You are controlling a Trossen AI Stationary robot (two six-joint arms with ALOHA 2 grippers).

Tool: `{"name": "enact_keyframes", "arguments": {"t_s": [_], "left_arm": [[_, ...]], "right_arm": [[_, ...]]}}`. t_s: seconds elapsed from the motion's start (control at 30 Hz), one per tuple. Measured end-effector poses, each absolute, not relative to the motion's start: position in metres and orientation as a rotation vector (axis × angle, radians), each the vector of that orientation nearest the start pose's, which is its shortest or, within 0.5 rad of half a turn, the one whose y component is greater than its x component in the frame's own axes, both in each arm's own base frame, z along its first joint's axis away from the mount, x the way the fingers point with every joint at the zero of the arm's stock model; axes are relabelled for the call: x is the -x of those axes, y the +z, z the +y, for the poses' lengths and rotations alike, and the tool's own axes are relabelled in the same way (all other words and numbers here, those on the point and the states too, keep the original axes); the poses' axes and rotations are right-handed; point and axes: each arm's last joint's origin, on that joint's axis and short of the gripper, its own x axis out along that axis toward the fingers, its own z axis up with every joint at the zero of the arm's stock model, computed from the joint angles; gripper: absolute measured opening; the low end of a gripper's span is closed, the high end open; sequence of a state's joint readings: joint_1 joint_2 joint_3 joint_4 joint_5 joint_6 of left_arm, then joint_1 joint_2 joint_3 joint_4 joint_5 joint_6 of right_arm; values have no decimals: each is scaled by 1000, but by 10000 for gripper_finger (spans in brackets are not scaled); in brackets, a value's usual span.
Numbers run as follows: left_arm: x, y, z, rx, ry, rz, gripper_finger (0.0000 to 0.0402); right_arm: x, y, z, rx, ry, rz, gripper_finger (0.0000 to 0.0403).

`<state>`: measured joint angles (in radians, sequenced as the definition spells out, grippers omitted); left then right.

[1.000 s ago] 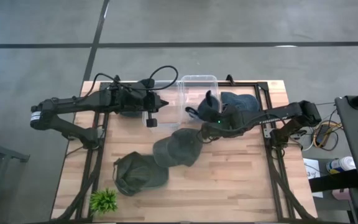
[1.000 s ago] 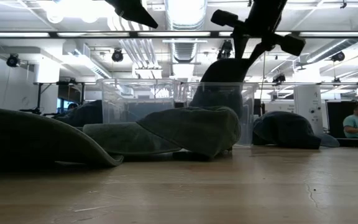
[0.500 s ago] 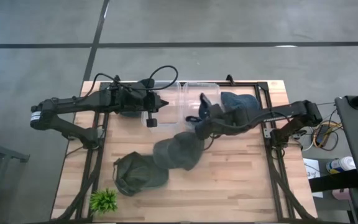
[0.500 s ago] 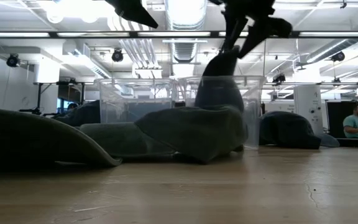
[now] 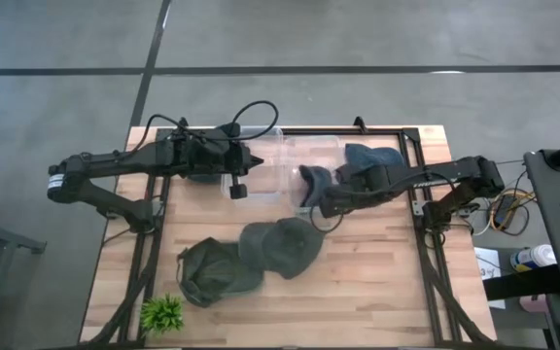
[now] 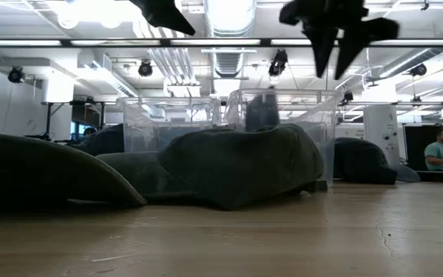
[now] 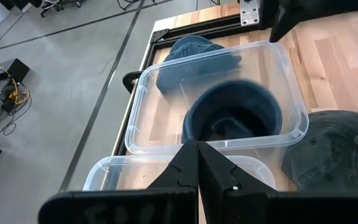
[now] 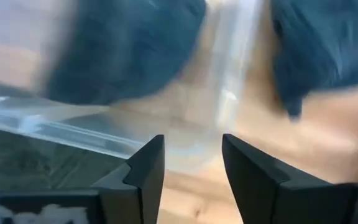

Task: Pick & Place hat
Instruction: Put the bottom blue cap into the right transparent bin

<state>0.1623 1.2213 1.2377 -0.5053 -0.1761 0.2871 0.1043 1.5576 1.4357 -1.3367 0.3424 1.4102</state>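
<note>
A dark blue hat lies crown-down in a clear plastic bin; it also shows in the left wrist view and through the bin's wall in the low view. My right gripper is open and empty, above the bin's near right corner. My left gripper is shut and empty, over a second clear bin to the left. Another blue hat lies on the table right of the bin. Two green hats lie nearer.
A small green plant stands at the table's near left corner. The black frame rails run along the table's sides. Bare wood lies at the near right. A person sits far behind the table.
My right gripper has carried the dark blue hat toward the table's left over the bin and let it go. The hat has dropped into the bin. The bin and the green hat beside it have slid toward the near edge.
</note>
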Motion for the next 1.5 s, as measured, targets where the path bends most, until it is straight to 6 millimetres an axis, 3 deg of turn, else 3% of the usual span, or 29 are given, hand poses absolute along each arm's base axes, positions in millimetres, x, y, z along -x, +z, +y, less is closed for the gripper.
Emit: {"name": "enact_keyframes", "arguments": {"t_s": [0.1, 0.2, 0.43, 0.53, 0.73, 0.87, 1.13, 1.37, 1.5], "left_arm": [[-254, 370, 47, -282, 259, 535, 0], [-254, 370, 47, -282, 259, 535, 0], [-252, 367, 46, -265, 256, 573, 0], [-250, 362, 46, -203, 259, 622, 0], [-243, 352, 41, 56, 189, 715, 0], [-240, 345, 37, 207, 136, 768, 0], [-233, 326, 28, 351, 142, 805, 0], [-232, 315, 27, 405, 160, 792, 0], [-233, 312, 27, 478, 196, 776, 0]], "right_arm": [[-276, 300, 24, -826, -1092, 1004, 137], [-277, 308, 29, -673, -973, 1036, 129], [-297, 341, 35, 163, -318, 1110, 132], [-312, 342, 24, 464, -219, 1148, 138], [-347, 328, -3, 807, -27, 1271, 156], [-369, 317, -19, 846, 126, 1293, 162], [-387, 318, -28, 827, 163, 1294, 161], [-391, 297, -27, 865, 290, 1347, 153], [-382, 289, -29, 939, 386, 1360, 143]]}}
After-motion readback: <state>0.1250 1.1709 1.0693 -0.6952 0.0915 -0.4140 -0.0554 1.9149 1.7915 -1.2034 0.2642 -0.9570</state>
